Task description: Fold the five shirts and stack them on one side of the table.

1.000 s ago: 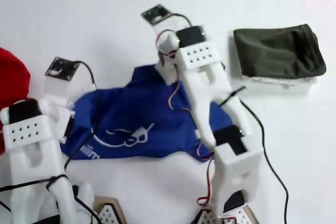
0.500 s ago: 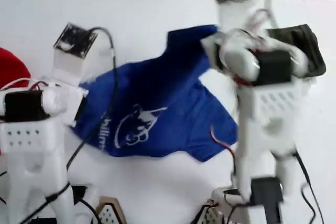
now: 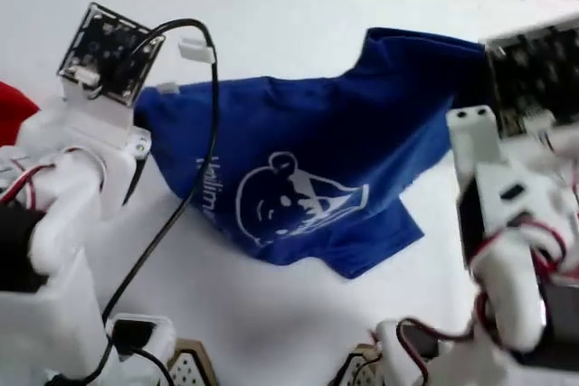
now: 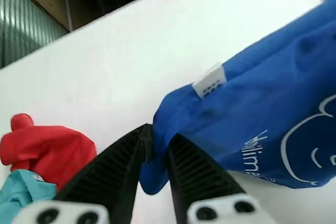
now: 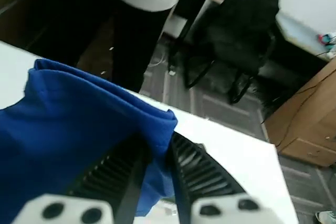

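— What has moved in the last second?

— The blue shirt (image 3: pixel 308 178) was bunched between the arms at the middle of the table (image 3: pixel 298 6). Now it is drawn out wide, with its white print facing up. The right arm has swung from the centre out to the right edge, and the left arm has risen closer to the overhead camera.

— Who has hold of it?

— Both arms. The left gripper (image 4: pixel 157 137) has its ribbed jaws nearly together, with the shirt's left end pinched between them (a small white label (image 4: pixel 210 82) sits on the cloth near that spot). The right gripper (image 5: pixel 157 142) has its jaws narrowed on a fold at the other end, and that end is raised above the table.

— And the rest of the shirt?

— It spans the space between the two arms. One sleeve points toward the arm bases and appears to rest on the table.

— Anything else nearby?

— A crumpled red shirt (image 4: pixel 47 148) lies by the table's left edge, apart from the blue one. A teal cloth (image 4: pixel 16 192) lies just beside the red shirt.
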Available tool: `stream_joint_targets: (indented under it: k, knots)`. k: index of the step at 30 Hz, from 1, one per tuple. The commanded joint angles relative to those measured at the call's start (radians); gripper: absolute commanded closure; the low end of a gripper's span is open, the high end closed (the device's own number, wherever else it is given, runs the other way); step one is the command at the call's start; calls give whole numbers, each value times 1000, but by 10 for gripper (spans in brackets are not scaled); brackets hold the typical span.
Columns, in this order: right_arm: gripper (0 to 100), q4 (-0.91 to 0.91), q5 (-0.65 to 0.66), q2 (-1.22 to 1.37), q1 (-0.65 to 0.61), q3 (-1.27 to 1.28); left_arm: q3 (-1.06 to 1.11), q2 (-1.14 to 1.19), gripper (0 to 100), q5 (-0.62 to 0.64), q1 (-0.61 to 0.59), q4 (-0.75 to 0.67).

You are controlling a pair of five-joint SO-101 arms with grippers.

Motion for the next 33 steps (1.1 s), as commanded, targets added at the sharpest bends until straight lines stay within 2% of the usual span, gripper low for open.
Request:
stream_joint_targets:
  k: [1, 8, 11, 15, 24, 28, 33]
  knots:
    - [981, -42, 6, -88, 30, -34, -41, -83, 976, 5, 2, 17]
    - [981, -39, 9, -225, 31, -40, 122, -341, 976, -3, 0, 14]
    - [981, -59, 9, -255, 31, -41, 110, -408, 976, -5, 0, 12]
    - [981, -97, 9, -260, 31, -41, 68, -422, 976, -5, -21, 12]
    - [981, -139, 6, -266, 27, -43, 162, -430, 976, -58, -147, 11]
    - [981, -213, 9, -259, 30, -43, 124, -430, 976, -57, -149, 9]
    - [981, -183, 6, -271, 27, -44, 105, -430, 976, -54, -152, 15]
